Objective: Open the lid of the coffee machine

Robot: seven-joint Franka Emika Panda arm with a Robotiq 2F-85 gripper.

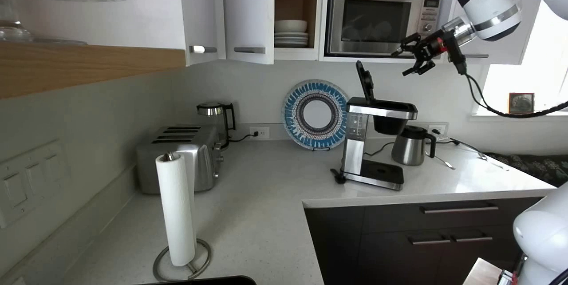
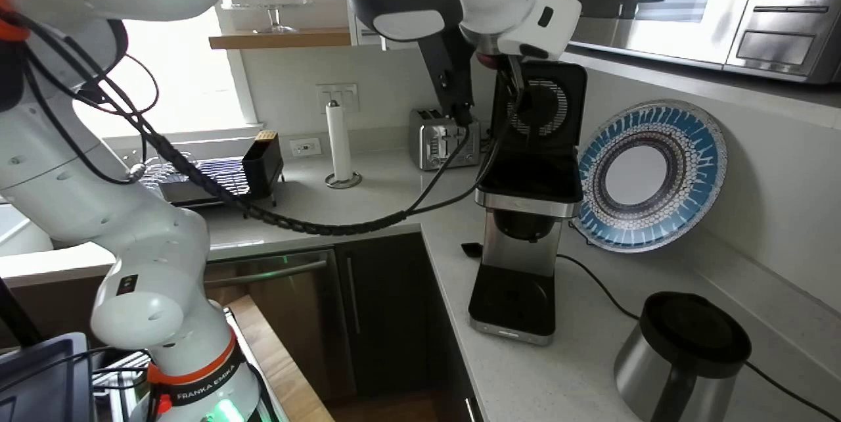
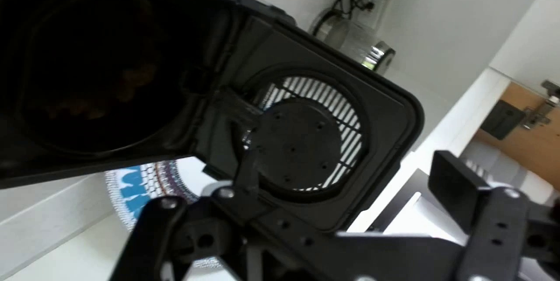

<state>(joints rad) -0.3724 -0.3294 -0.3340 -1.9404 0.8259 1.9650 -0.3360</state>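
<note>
The silver and black coffee machine (image 1: 354,156) stands on the counter. Its dark lid (image 1: 364,81) is raised nearly upright, leaning slightly back. The coffee machine also shows in an exterior view (image 2: 529,196), where the lid's round vented underside (image 2: 555,103) faces out. In the wrist view the lid (image 3: 306,136) stands open beside the dark brew basket (image 3: 100,75) of the machine. My gripper (image 1: 400,64) is open and empty in the air, right of the lid and apart from it. It also shows in the wrist view (image 3: 352,173), fingers spread. In an exterior view the arm hides most of it.
A steel carafe (image 1: 410,146) stands right of the machine. A patterned plate (image 1: 317,112) leans on the wall behind. The microwave (image 1: 377,21) hangs above, close behind the gripper. A toaster (image 1: 177,152) and a paper towel roll (image 1: 176,209) stand on the left counter.
</note>
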